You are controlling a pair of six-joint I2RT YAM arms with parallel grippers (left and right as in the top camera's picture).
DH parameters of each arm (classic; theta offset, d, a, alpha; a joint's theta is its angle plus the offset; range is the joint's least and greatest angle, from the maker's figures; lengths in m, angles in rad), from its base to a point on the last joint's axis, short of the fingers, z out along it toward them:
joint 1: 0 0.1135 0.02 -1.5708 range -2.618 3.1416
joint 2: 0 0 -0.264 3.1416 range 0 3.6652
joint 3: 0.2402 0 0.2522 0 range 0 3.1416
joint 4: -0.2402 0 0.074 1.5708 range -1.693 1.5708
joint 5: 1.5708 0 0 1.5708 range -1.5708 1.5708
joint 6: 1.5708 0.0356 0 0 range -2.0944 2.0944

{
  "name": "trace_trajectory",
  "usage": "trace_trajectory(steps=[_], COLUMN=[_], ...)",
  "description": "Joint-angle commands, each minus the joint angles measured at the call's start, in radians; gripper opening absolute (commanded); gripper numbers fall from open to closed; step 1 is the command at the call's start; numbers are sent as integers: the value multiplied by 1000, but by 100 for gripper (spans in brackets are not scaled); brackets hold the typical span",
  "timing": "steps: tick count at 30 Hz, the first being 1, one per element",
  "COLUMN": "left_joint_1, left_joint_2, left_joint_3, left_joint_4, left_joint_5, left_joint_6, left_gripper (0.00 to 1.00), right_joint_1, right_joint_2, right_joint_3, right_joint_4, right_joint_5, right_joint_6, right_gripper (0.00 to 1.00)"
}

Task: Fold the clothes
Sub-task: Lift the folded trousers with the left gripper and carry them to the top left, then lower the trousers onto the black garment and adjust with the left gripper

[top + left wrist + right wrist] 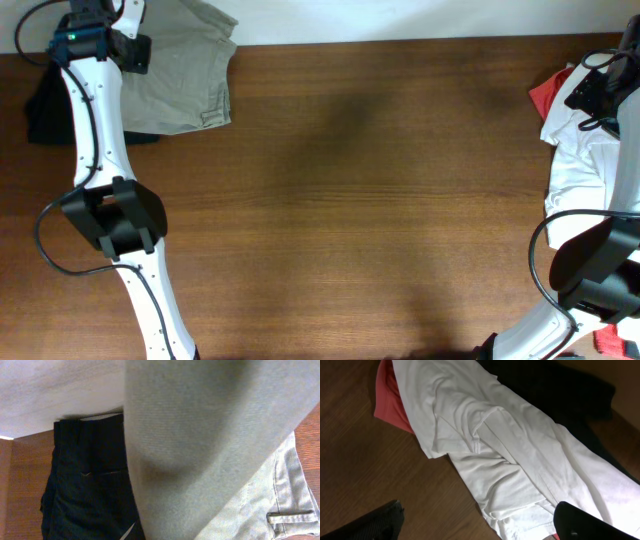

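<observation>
The khaki shorts lie at the far left corner of the table, partly over a black garment. My left gripper is at their upper left edge. In the left wrist view a ridge of khaki cloth rises close to the camera and hides the fingers, so it looks held; the black garment lies below it. A white garment on a red one lies at the right edge. My right gripper hangs open and empty over the white garment's edge.
A dark garment lies behind the white one, and the red one sticks out at its far left corner. The brown wooden table spans the middle. Both arm bases stand at the near edge.
</observation>
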Motion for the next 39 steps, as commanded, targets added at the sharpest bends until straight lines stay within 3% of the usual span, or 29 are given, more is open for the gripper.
trace_trajectory(steps=[1, 18, 29, 39], left_joint_1=[12, 20, 87, 146], left_joint_2=[6, -136, -137, -137], left_joint_3=[34, 34, 22, -130], left_joint_4=[8, 3, 19, 232], left_joint_5=[-6, -7, -40, -34], left_joint_6=[-2, -14, -43, -40], left_gripper=[1, 1, 1, 1], right_joint_1=[-2, -2, -2, -2], right_joint_2=[-13, -13, -13, -13], right_joint_3=[17, 17, 17, 17], right_joint_4=[0, 0, 0, 0], right_joint_5=[15, 15, 15, 15], right_joint_6=[7, 7, 7, 7], right_gripper=[99, 99, 99, 98])
